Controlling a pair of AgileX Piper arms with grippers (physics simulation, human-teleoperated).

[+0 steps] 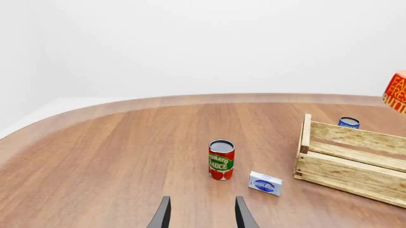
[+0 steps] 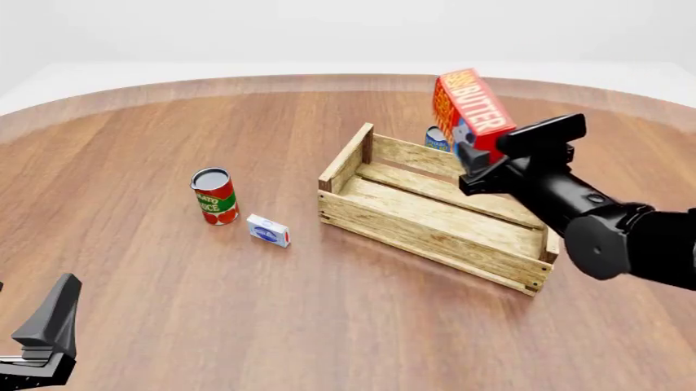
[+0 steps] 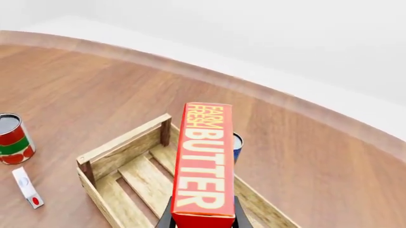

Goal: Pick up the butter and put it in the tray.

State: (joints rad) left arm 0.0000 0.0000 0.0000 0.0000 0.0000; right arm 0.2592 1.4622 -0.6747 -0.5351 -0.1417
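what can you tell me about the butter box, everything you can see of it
The butter is a long red-orange rectangular carton with large pale "BUTTER" lettering and smaller "FARM FRESH" at one end, and a blue patch near its lower end in the front view. It looks like printed cardboard, undamaged. It is off the table, held tilted, gripped at its lower end by the right claw, above the far side of the wooden tray. Nothing else touches it; a blue can stands behind it.

Setting: round wooden table [image 2: 218, 326], plain white surround.
I see reddish-brown grain, a paler rim, and soft, even light.
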